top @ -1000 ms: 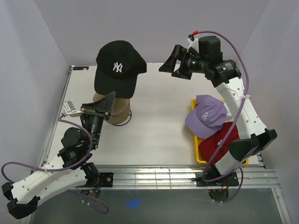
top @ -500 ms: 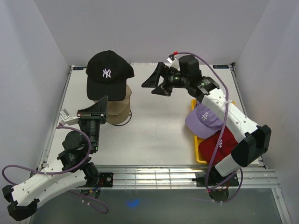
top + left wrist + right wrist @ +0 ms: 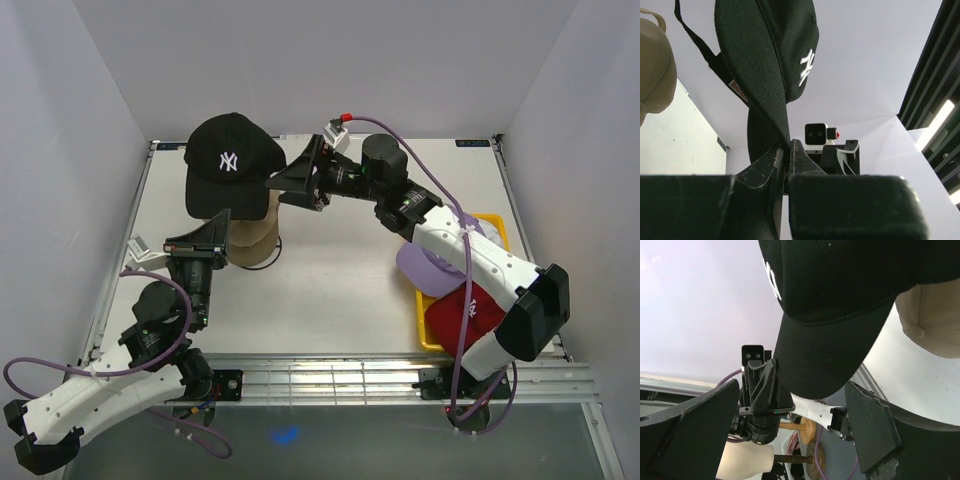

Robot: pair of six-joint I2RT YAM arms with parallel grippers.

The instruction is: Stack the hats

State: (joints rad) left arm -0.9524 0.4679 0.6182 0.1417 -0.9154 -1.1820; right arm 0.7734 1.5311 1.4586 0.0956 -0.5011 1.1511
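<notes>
L gripper (image 3: 788,145): pinched tight on rim of black cap (image 3: 228,165), holding it up.
R gripper (image 3: 290,182): jaws spread wide, either side of black cap's brim; no grip.
Black cap: aloft, just above tan cap (image 3: 252,238), far-left of table (image 3: 340,270).
Lavender cap (image 3: 425,265): atop dark red cap (image 3: 455,318), in yellow tray (image 3: 492,222), right side.

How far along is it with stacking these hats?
Done: the tan cap sits as the base. In hand: the left gripper pinches the black cap above it, the open right gripper straddling its brim. Left: the lavender cap and dark red cap wait in the yellow tray.
</notes>
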